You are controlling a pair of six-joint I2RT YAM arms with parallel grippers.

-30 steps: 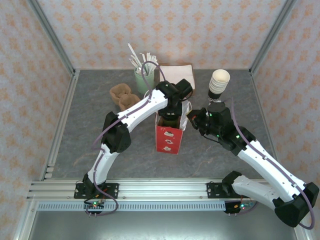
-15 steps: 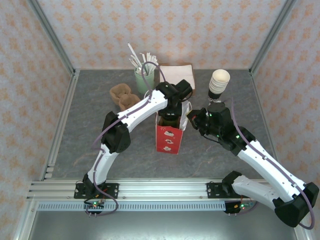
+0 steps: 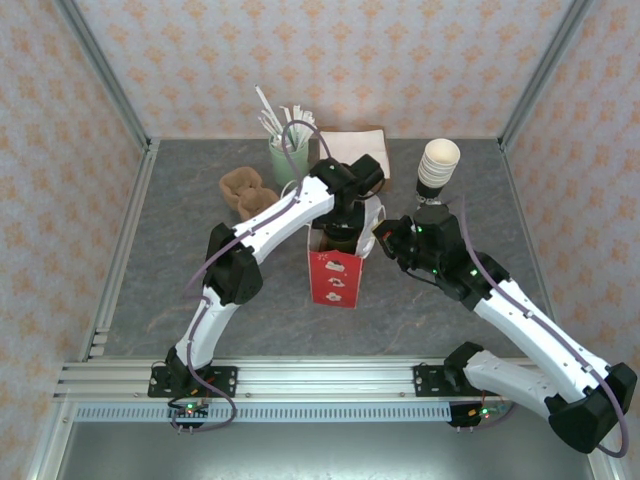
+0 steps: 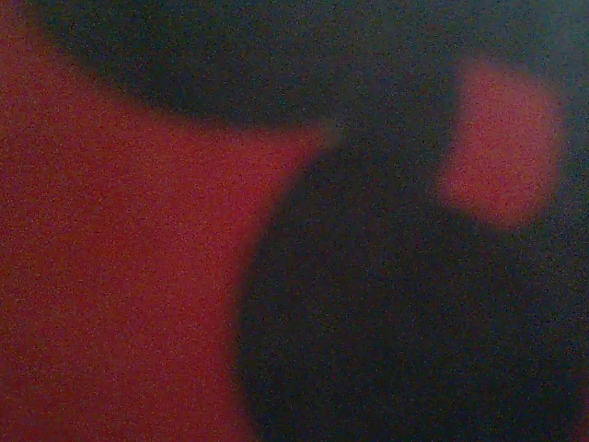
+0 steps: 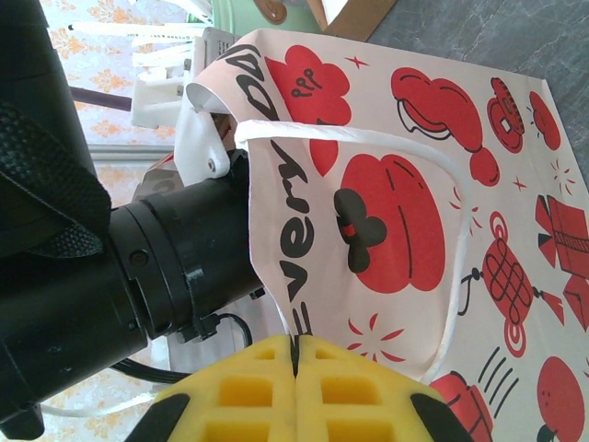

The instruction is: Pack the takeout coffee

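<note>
My right gripper [image 5: 294, 364] is pinched together on the rim of the red-and-white paper bag [image 5: 405, 212], steadying its mouth. Beyond it my left gripper [image 3: 338, 232] is sunk in that mouth; whether its jaws are apart I cannot tell. Its camera shows, blurred among red walls, a black print on the bag's paper, close to the lens; from the gripper being down in the bag I judge the packing nearly done, with only letting go and drawing clear left.

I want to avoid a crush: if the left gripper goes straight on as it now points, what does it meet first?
Probably the takeout coffee: it likely lies below the gripper inside the red-and-white paper bag. The view is blurred, so depth is unclear.
</note>
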